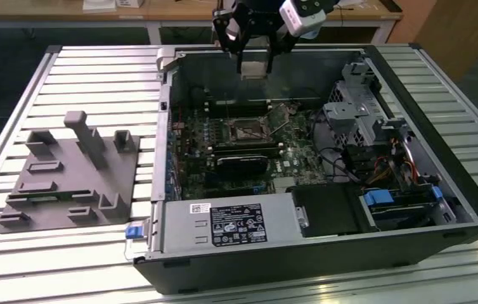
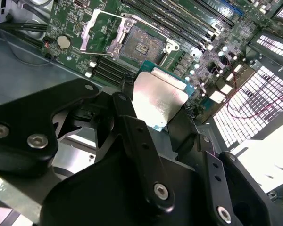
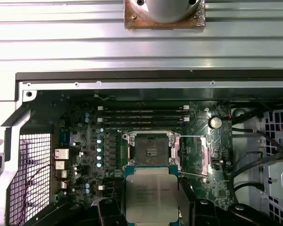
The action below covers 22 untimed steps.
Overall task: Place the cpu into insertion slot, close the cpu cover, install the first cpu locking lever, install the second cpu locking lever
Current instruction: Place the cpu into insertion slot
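Note:
My gripper (image 1: 254, 68) hangs above the inside of the open computer case, shut on the cpu (image 1: 254, 66), a flat square chip with a silvery top. In both wrist views the cpu (image 2: 160, 96) (image 3: 151, 195) sits between the black fingers (image 2: 128, 106), above and short of the insertion slot (image 2: 141, 44) (image 3: 151, 149). The insertion slot (image 1: 243, 130) lies bare, its dark centre showing. The cpu cover (image 3: 191, 157) (image 2: 101, 30) is swung open to one side of it. Thin wire levers (image 3: 193, 137) stand raised beside the cover.
A grey moulded fixture (image 1: 70, 171) rests on the slatted table at the exterior view's left. Inside the case are long memory slots (image 3: 141, 115), a power supply (image 1: 231, 221) at the near side, and a drive cage with cables (image 1: 366, 120) at the right.

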Available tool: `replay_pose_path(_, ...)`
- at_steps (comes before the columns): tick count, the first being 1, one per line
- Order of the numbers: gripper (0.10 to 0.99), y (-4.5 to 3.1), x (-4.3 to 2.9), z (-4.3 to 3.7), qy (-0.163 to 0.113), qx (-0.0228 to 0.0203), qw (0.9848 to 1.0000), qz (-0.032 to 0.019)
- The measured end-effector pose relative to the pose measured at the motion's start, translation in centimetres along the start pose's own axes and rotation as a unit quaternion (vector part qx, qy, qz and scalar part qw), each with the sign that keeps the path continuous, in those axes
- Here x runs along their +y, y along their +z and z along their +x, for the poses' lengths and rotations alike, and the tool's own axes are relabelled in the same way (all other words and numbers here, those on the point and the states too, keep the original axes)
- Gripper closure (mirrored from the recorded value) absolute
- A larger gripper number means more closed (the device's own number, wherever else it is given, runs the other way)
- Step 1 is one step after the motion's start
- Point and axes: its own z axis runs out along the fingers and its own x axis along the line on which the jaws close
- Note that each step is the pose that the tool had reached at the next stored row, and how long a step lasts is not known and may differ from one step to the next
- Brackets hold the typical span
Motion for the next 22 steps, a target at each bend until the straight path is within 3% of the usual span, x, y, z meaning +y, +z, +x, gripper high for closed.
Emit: replay_pose_path(22,0.549,1.14,-0.1,-0.02,0.0,0.0,1.0,0.0)
